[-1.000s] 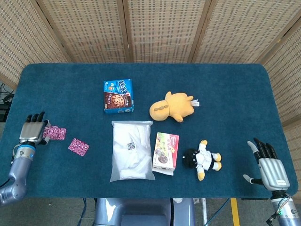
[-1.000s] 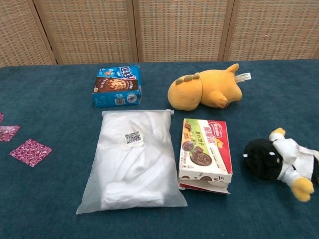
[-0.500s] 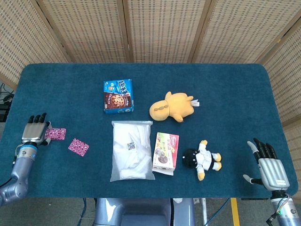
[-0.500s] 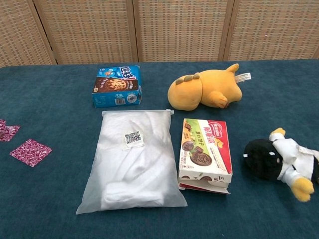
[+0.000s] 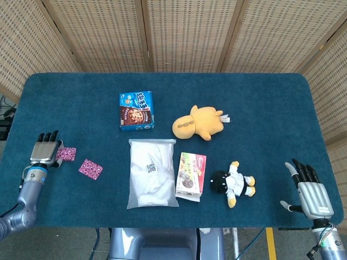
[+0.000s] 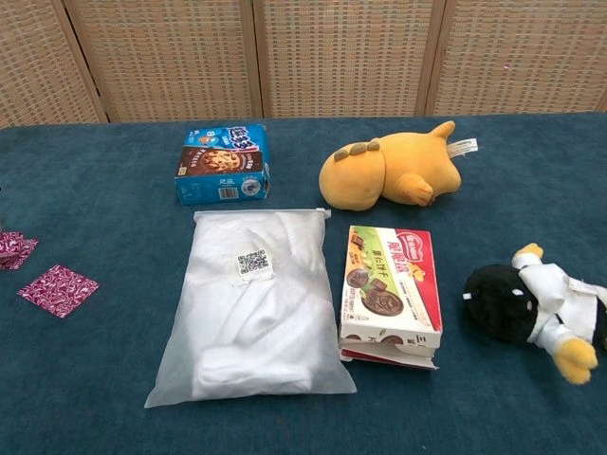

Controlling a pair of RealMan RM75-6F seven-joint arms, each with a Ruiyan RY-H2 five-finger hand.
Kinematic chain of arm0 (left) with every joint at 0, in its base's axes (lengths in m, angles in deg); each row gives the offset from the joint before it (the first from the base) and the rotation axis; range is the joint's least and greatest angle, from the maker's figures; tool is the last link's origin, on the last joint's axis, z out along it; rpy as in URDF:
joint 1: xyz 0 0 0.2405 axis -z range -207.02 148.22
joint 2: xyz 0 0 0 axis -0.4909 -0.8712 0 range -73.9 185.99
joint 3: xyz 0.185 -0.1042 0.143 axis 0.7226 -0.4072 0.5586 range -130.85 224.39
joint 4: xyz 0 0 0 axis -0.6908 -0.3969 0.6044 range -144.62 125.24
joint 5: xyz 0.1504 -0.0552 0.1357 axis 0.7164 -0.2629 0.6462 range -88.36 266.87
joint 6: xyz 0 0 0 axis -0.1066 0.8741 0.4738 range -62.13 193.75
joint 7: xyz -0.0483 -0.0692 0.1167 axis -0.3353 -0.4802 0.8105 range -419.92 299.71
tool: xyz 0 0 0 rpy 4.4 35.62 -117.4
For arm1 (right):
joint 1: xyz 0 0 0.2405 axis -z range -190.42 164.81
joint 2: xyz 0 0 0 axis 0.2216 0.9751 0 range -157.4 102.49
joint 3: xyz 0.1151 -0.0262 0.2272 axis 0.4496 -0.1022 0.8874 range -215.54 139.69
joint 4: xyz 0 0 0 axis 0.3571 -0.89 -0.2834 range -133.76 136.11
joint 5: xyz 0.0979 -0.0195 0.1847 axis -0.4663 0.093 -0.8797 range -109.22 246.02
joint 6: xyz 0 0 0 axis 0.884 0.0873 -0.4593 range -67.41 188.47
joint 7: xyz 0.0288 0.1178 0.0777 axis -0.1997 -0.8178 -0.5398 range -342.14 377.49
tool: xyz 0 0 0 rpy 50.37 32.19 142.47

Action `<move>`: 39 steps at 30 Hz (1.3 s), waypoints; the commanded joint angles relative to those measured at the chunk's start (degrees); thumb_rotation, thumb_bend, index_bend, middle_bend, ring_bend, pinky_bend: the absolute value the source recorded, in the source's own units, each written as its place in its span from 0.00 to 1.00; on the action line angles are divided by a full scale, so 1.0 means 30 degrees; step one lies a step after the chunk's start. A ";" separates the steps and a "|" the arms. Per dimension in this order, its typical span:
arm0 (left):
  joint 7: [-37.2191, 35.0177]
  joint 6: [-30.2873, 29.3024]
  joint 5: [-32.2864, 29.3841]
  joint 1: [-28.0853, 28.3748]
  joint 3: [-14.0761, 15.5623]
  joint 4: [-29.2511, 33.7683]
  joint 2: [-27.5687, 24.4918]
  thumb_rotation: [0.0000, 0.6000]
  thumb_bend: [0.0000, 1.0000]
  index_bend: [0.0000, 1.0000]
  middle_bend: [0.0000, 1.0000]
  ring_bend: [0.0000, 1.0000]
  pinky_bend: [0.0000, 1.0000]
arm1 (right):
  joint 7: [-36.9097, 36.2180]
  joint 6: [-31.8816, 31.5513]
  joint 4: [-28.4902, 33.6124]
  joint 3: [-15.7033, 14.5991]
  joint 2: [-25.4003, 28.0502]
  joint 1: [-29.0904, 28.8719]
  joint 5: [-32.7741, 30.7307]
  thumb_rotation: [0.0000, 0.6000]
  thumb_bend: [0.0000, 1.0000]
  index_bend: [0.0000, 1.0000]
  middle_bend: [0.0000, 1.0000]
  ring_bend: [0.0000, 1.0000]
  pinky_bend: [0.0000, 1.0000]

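Since a second ago, the left hand [image 5: 45,150] has moved right and down, in from the table's [image 5: 271,97] left edge, and the pink packet [image 5: 66,154] it touches came with it. Its thumb and forefinger pinch the packet. A second pink packet [image 5: 90,169] lies just beside, at four o'clock. Right hand [image 5: 310,193] rests open near the front right corner, fingers spread, well apart from the black toy [image 5: 232,183] at nine o'clock, bare cloth between.
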 commanded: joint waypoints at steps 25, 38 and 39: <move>0.0573 0.0014 -0.0231 0.0069 -0.0208 -0.0380 0.0412 1.00 0.34 0.26 0.00 0.00 0.00 | -0.0115 -0.0062 -0.0048 0.0032 0.0015 0.0019 0.0009 1.00 0.00 0.00 0.00 0.00 0.00; 0.0209 -0.0122 -0.0130 -0.0051 -0.0477 0.0022 0.0284 1.00 0.34 0.23 0.00 0.00 0.00 | -0.0173 -0.0066 -0.0022 0.0023 0.0056 0.0029 0.0029 1.00 0.00 0.00 0.00 0.00 0.00; 0.0103 -0.0138 -0.0126 -0.0074 -0.0532 0.0146 0.0231 1.00 0.33 0.23 0.00 0.00 0.00 | -0.0184 -0.0067 -0.0021 0.0027 0.0061 0.0030 0.0023 1.00 0.00 0.00 0.00 0.00 0.00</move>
